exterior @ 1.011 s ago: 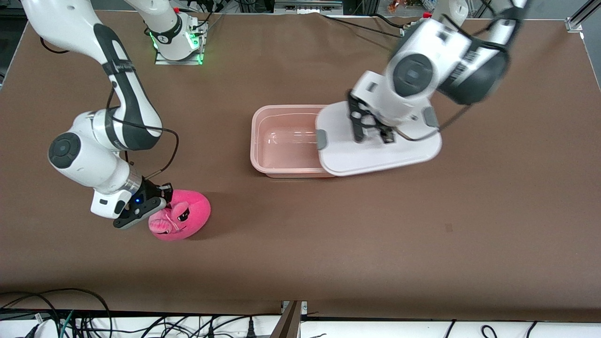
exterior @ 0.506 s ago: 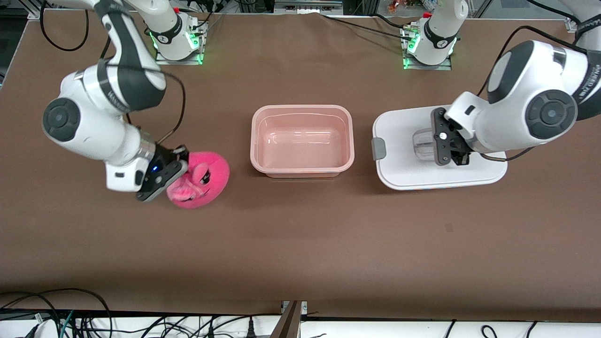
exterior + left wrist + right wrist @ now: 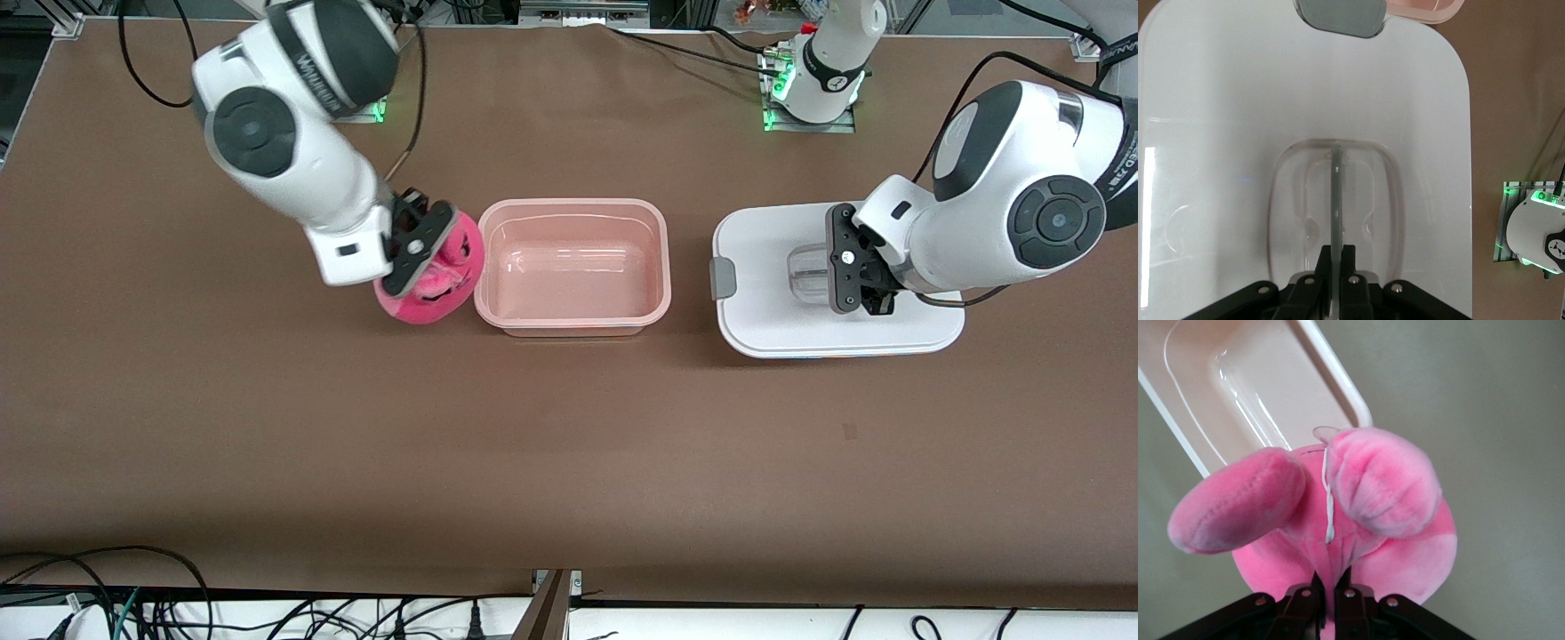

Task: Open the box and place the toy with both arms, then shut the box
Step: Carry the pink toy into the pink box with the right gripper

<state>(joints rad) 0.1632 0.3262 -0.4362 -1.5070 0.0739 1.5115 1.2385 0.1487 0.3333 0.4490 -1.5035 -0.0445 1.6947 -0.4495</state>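
The toy (image 3: 433, 277) has been carried up from the table since half a second ago and is now held just beside the tub (image 3: 573, 267), pinched in the closed jaws of the right gripper (image 3: 418, 249). The lid (image 3: 836, 280) has barely shifted; its clear handle (image 3: 809, 271) is clamped by the left gripper (image 3: 849, 271).
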